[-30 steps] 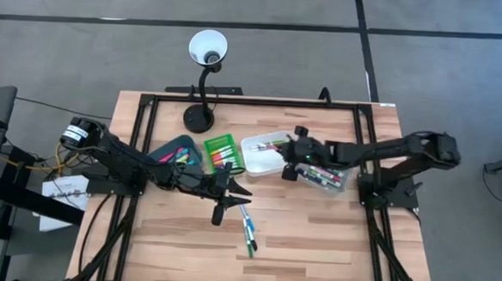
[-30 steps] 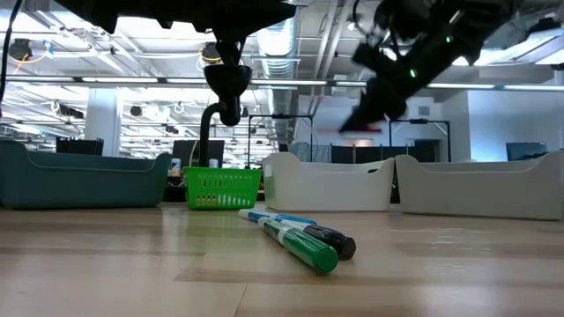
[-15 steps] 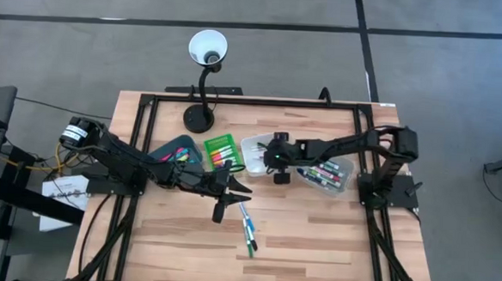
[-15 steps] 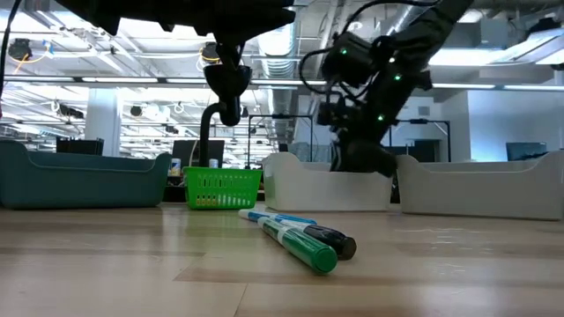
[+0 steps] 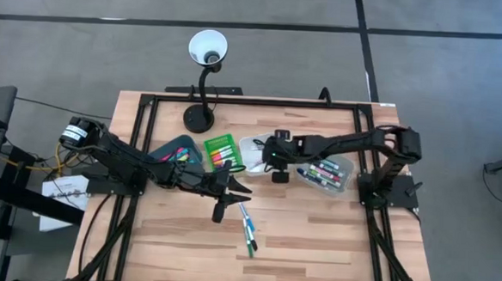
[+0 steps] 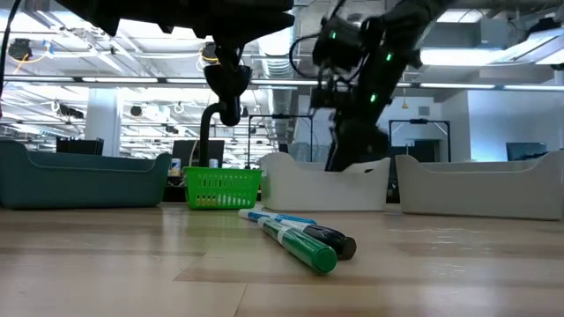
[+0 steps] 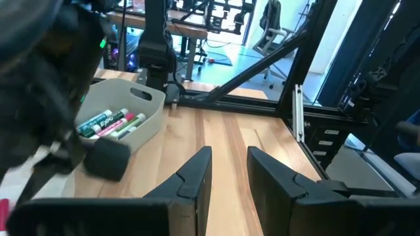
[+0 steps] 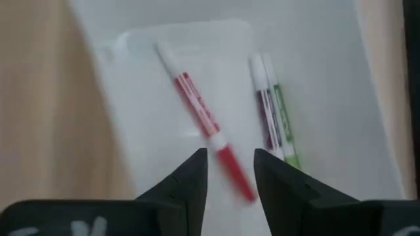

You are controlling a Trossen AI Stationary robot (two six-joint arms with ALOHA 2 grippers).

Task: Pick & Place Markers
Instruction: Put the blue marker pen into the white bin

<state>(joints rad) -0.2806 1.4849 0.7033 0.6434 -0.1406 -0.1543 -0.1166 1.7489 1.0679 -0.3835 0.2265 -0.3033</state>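
The left gripper (image 5: 238, 191) hung over the middle of the pale wooden table (image 5: 332, 239), its two dark fingers part-way open and holding nothing. A few loose capped markers (image 5: 247, 229), blue and green, lay on the boards at about five o'clock from it in the overhead view. Their long axes ran roughly from eleven to five o'clock, and they were far nearer this arm than the other.

At eleven o'clock from that claw sat a teal plastic bin (image 5: 177, 150). Next to it, at three o'clock, was a small green mesh basket (image 5: 223, 152), then a white plastic tub (image 5: 251, 168).

The right gripper (image 5: 276, 163) was poised over the white tub, fingers parted and empty. Straight below them a slim red marker (image 8: 205, 124) lay loose on the tub floor, slanting across the gap between the fingers. A purple and a green marker (image 8: 272, 111) lay side by side just beside it. At three o'clock from the tub, a clear plastic bin of more markers (image 5: 325, 174) waited.

A second earlier the right claw had been nearly shut over the gap between the white tub and that clear bin. It had since swung toward nine o'clock and spread. The left arm had not budged.
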